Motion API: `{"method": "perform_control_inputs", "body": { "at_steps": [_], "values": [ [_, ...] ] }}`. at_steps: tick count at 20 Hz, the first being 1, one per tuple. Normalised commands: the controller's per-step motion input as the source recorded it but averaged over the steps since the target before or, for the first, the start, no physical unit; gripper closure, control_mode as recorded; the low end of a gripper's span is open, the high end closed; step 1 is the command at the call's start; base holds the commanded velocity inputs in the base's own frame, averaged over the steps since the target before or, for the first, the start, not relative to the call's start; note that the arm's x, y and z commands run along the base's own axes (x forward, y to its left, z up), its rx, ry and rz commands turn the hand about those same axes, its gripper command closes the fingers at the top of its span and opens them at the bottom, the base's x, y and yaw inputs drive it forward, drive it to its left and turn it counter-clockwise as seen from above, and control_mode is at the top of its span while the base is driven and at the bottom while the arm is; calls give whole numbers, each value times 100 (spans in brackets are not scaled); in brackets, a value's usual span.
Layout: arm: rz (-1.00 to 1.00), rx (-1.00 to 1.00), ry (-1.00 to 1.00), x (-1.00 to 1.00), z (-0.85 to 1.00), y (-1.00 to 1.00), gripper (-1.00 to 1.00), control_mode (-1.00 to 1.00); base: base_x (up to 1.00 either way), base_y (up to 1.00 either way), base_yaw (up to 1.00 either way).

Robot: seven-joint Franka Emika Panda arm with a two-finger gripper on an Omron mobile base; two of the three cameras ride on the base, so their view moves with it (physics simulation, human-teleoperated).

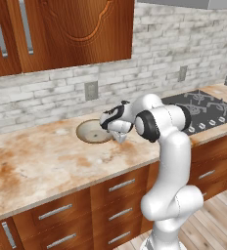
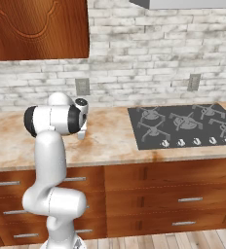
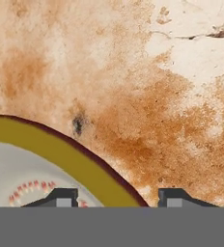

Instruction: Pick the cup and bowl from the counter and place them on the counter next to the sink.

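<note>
Bowl (image 1: pixel 92 131) is seen on the counter (image 1: pixel 32 166), left of the stovetop (image 1: pixel 203 110), below the grey wall outlet (image 1: pixel 91 90). In the left base view its right edge is covered by the gripper (image 1: pixel 119 138), which is lowered onto that edge. In the hand view the bowl (image 3: pixel 61 154) is shown as a curved olive-tan rim with a dark outer line and a pale inside marked by a ring of small reddish dots. The left fingertip (image 3: pixel 61 197) is placed over the bowl's inside; the right fingertip (image 3: pixel 174 197) is placed outside the rim, over blotched counter (image 3: pixel 157 96). The rim is thus straddled by the two tips, with a clear gap between them. Whether the rim is touched or pinched cannot be told; the jaws are seen part-way apart, nothing visibly lifted.

In the right base view the gripper (image 2: pixel 81 135) is pointed down at the counter (image 2: pixel 110 141), left of the stovetop (image 2: pixel 183 124); the bowl is hidden there by the arm.

No brand, label or readable writing is found on bowl, counter, outlet, or stovetop; only small white knobs are noted along the stovetop's front edge.
</note>
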Motion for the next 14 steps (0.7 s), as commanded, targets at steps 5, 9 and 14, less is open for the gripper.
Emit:
{"method": "perform_control_inputs", "body": {
  "at_steps": [5, 9, 14],
  "values": [
    [0, 0, 0, 0, 0, 0, 100, -100, 0, 0, 0],
    [0, -1, 9, 1, 0, 1, 100, -100, 0, 0, 0],
    [7, 0, 4, -9, 11, -31, 100, -100, 0, 0, 0]
  ]
}}
